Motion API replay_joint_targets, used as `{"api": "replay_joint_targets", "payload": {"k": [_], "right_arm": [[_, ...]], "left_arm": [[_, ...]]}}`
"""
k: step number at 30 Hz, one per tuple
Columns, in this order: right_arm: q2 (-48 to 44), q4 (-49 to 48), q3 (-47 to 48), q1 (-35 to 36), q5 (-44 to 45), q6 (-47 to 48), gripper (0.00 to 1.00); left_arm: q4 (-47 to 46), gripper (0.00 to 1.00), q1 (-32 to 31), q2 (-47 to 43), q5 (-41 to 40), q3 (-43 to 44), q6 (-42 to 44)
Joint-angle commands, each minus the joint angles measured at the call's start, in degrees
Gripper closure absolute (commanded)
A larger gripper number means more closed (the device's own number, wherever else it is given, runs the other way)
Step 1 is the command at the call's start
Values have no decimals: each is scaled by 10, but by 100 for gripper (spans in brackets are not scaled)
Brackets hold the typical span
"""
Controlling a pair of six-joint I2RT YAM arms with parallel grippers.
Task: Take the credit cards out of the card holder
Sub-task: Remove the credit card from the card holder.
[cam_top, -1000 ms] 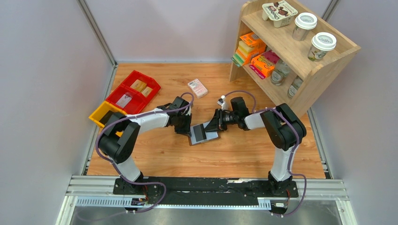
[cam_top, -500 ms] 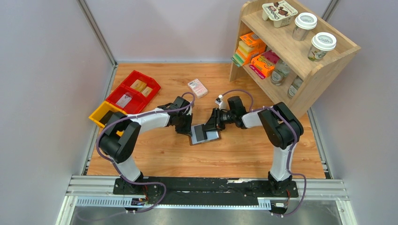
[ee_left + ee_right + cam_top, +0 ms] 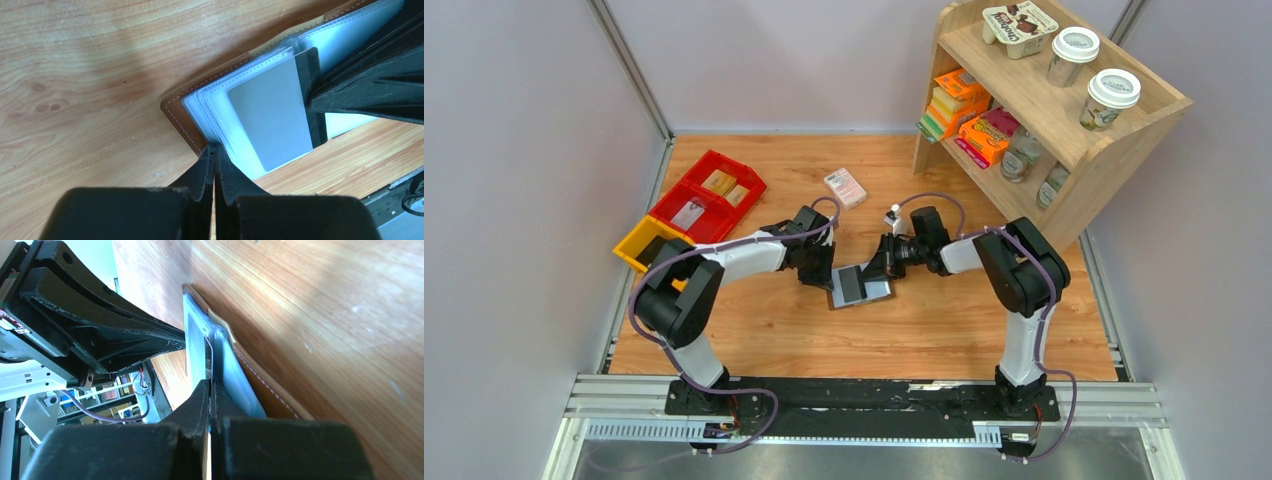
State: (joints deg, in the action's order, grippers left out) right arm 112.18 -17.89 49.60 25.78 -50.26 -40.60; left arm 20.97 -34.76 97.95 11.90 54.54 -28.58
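The brown card holder (image 3: 879,292) lies open on the table between both arms, its pale blue pockets (image 3: 215,100) fanned upward. A grey credit card (image 3: 272,117) with a black stripe sticks partway out of a pocket. My right gripper (image 3: 210,385) is shut on that card's thin edge (image 3: 209,357); in the left wrist view its tip (image 3: 311,97) meets the stripe. Pressed tip-down on the holder's brown corner (image 3: 187,131), my left gripper (image 3: 215,150) is shut with nothing between its fingers. From above, the left gripper (image 3: 821,272) and the right gripper (image 3: 876,268) flank the holder.
Red bins (image 3: 709,198) and a yellow bin (image 3: 642,244) sit at the back left, with yellowish blocks inside. A pink-and-white box (image 3: 845,187) lies behind the grippers. A wooden shelf (image 3: 1064,150) with cups and packets stands at the back right.
The right gripper moved slightly left toward the holder and closed its jaws on the card's edge. The left arm stayed in place.
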Motion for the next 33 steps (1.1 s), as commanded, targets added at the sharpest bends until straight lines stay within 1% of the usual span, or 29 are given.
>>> {"api": "replay_joint_targets", "payload": {"k": [1,7,13,16,18,21,22,23,24,25,26,27,30,33], "right_arm": [[-30,1,-24,-24,12,18,100],[-71,34,-46,-49,33,25,100],[-108,65,-59,-59,63,19,100],[-129,71,-68,-65,72,15,100],[-136,83,-68,-69,75,21,100],[-144,92,-67,-73,72,21,100],[-148,91,-67,-73,71,18,100],[-152,90,-67,-73,69,11,100],[-159,88,-66,-72,68,4,100],[-167,86,-65,-72,65,-7,100],[-175,84,-65,-73,65,-18,100],[-186,87,-64,-72,68,-28,100],[-209,125,-50,-72,99,-54,100],[-224,137,-43,-71,104,-90,100]], "left_arm": [[34,100,-7,39,-75,-42,22],[23,100,-7,26,-82,-45,25],[11,100,-8,-20,-104,-37,41],[1,97,-7,-48,-117,-31,52],[2,94,-7,-63,-140,-23,60],[1,83,-8,-86,-150,-11,70],[-1,81,-9,-91,-152,-9,75],[-5,76,-10,-102,-154,-7,77],[-8,73,-14,-110,-159,-8,84],[-20,67,-19,-126,-162,-10,88],[-36,65,-22,-143,-164,-13,99],[-48,60,-32,-154,-168,-21,106],[-118,53,-58,-208,-179,-48,166],[-186,42,-108,-251,-204,-95,254]]}}
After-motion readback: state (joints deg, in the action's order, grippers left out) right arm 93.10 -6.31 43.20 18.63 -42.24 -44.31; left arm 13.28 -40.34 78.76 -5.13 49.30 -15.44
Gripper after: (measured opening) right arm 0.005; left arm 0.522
